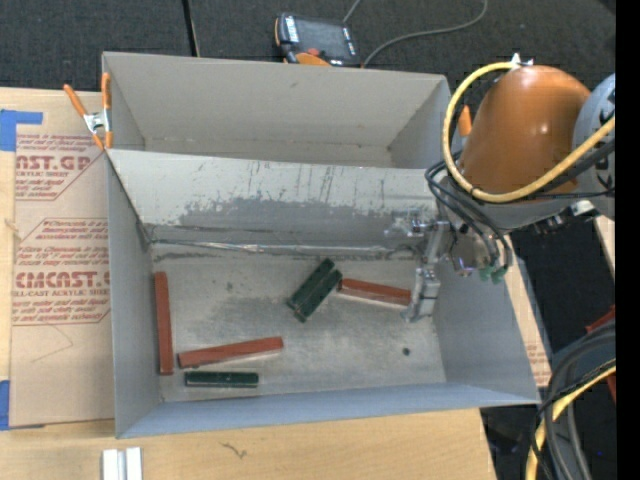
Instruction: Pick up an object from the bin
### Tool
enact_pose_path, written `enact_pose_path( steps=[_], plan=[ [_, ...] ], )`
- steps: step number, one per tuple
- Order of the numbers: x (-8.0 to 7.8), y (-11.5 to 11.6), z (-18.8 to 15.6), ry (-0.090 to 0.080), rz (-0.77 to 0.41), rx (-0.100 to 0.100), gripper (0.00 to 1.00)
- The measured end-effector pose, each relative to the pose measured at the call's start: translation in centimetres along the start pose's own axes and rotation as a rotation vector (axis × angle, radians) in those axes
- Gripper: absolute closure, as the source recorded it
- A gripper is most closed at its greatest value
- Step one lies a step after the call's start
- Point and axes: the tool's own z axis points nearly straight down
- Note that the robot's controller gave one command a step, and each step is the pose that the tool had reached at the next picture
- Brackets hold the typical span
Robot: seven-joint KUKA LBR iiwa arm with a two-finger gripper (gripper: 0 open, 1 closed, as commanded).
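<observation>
**Fingers low at the end of a reddish-brown bar**

The fingers (421, 310) hang low in the right part of the grey bin (300, 108), right at the right end of a short reddish-brown bar (372, 291) lying nearly level on the middle of the floor. Whether they are released, clenched or grasping that bar cannot be told. At the bar's left end lies a tilted dark green block (314, 290), just beside it. Well apart, a long reddish-brown strip (161, 323) runs along the left wall. A second reddish-brown strip (230, 352) lies near the front, with a thin dark green stick (221, 378) just in front of it. An orange cover (525, 133) caps the wrist.
</observation>
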Motion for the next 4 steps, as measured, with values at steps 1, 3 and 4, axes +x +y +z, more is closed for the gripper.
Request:
enact_pose_path(
  steps=[1,3,4],
  plan=[
    [-4.7,2.4,16.7,-0.004,-0.557,-0.002,0.00],
    [-6.7,0.1,16.3,-0.009,-0.551,-0.001,1.00],
    [-5.6,-4.1,5.6,-0.008,-0.536,0.003,1.00]
  ],
)
